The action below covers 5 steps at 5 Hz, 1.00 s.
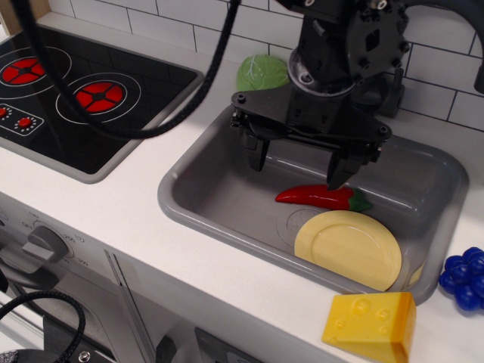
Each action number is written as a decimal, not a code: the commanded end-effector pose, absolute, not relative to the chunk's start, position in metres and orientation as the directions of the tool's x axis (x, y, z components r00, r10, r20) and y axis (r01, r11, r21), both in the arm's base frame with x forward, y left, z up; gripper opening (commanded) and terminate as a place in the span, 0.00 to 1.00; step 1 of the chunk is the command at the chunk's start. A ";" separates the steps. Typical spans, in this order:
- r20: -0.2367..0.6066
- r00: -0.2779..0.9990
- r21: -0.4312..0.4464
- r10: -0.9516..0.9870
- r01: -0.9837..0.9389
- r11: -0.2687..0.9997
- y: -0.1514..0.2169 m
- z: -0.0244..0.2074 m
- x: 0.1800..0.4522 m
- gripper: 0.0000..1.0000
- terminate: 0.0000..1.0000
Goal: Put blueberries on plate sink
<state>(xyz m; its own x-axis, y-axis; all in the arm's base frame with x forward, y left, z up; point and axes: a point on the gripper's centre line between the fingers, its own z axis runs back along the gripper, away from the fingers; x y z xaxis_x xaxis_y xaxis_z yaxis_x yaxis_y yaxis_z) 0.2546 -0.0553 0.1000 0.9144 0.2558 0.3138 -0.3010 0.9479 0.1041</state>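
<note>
The blueberries [463, 278], a cluster of glossy dark-blue balls, lie on the white counter at the right edge, just outside the sink's right front corner. The pale-yellow plate [348, 249] lies in the grey sink [219, 198], leaning at its front right. My gripper [299, 169] hangs open and empty over the middle of the sink, fingers wide apart, left of and above the plate and far from the blueberries. A red chili [314, 197] lies under its right finger [342, 171].
A yellow holed cheese wedge [370, 327] stands on the counter front right, next to the blueberries. A green lettuce-like piece [262, 72] sits behind the sink. The black stovetop [76, 98] is at the left. A black cable [174, 106] arcs over the counter.
</note>
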 end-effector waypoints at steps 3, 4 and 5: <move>0.293 0.675 0.062 0.677 -0.720 0.691 -0.103 0.098 0.272 1.00 0.00; 0.253 0.480 0.008 0.840 -0.869 0.494 -0.120 0.104 0.279 1.00 0.00; 0.228 0.253 -0.016 0.940 -0.965 0.264 -0.135 0.103 0.280 1.00 0.00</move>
